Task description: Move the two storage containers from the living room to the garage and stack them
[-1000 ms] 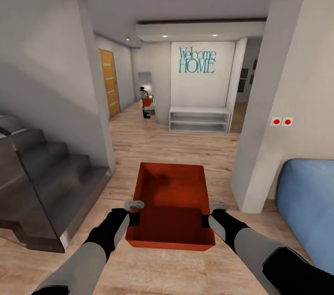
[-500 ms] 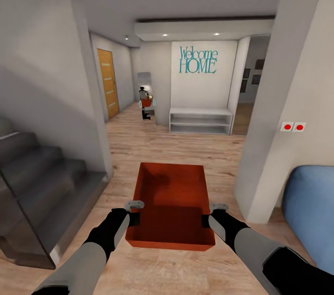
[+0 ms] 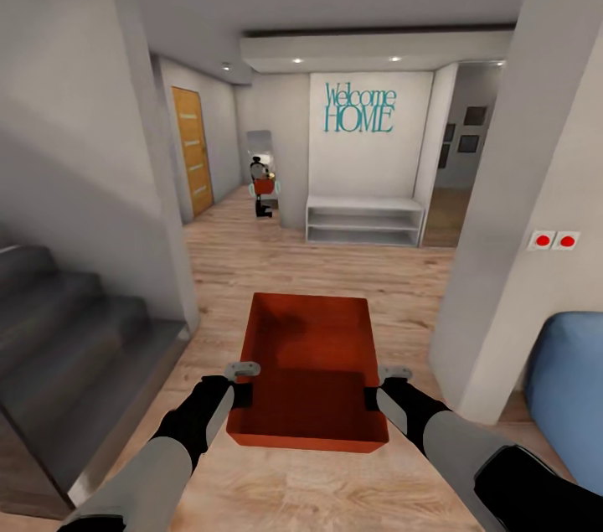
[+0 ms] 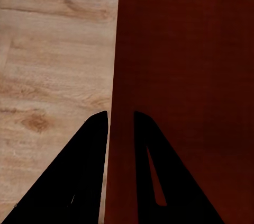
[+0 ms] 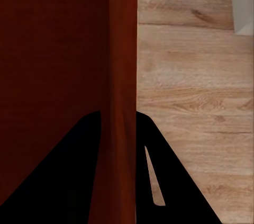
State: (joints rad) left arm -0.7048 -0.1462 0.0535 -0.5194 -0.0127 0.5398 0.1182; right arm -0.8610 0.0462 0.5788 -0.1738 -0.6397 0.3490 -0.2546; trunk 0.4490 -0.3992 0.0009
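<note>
Reaching forward at matching height, both arms carry one storage container (image 3: 311, 373) above the wood floor (image 3: 327, 264); left gripper (image 3: 243, 381) and right gripper (image 3: 381, 385) fingers clamp its opposite side walls.

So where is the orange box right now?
In the head view the storage container is front and centre, held between the left gripper and right gripper above the wood floor, stairs to its left.
</note>
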